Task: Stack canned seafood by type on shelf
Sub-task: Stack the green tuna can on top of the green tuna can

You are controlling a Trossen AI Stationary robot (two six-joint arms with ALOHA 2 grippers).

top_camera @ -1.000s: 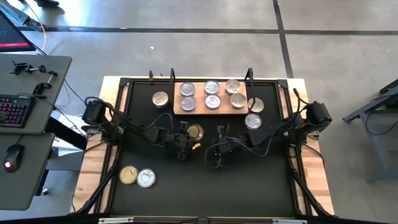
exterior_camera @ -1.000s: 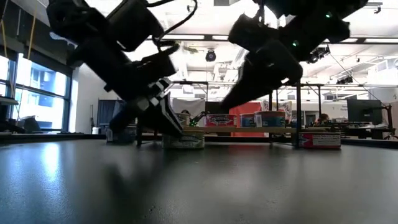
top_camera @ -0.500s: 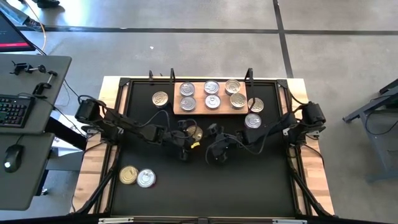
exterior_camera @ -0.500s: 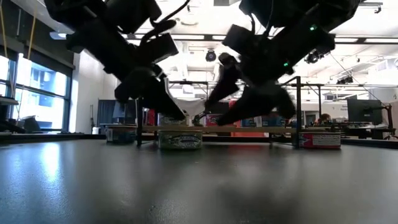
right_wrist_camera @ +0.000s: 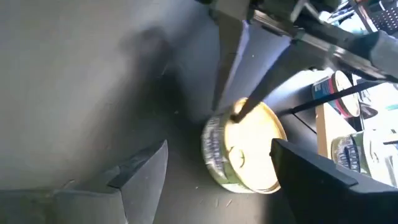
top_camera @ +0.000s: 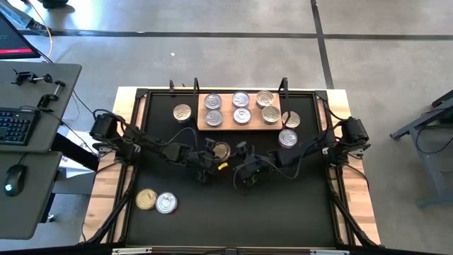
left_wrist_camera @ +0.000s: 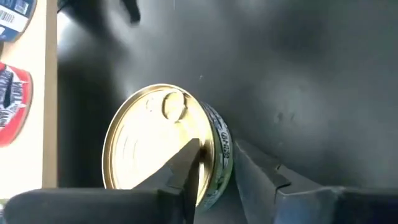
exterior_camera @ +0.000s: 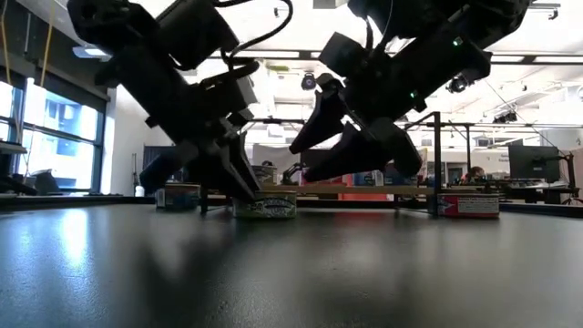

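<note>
A gold-lidded can point(top_camera: 221, 150) rests flat on the black mat point(top_camera: 283, 205), just in front of the shelf point(top_camera: 228, 127). The shelf carries several silver- and gold-lidded cans. My left gripper point(top_camera: 210, 154) points down at the can's left side, open, with the can's rim between its fingers point(left_wrist_camera: 217, 149). My right gripper point(top_camera: 242, 152) hangs open at the can's right side, raised off the mat point(exterior_camera: 314, 150). In the right wrist view the can point(right_wrist_camera: 245, 149) lies ahead between its two wide-spread fingers point(right_wrist_camera: 219, 146). My left gripper comes at the can slanting down from the table's left. One finger point(left_wrist_camera: 186, 165) lies over the gold lid near its rim and the other point(left_wrist_camera: 258, 171) stands outside the can's wall point(left_wrist_camera: 222, 155). A dark gap shows beside the outer finger. I cannot tell whether the inner finger touches the lid.
Loose cans stand on the mat: one left of the shelf point(top_camera: 182, 112), two right of it point(top_camera: 291, 120) point(top_camera: 287, 138), and a gold and a silver one at the near left point(top_camera: 146, 199) point(top_camera: 166, 203). A desk with a keyboard point(top_camera: 18, 124) stands left of the table.
My right gripper has opened and moved toward the far edge and toward the gold can. My left gripper lifted a little off the can and has come back down at its rim. The can has stayed in place on the mat.
</note>
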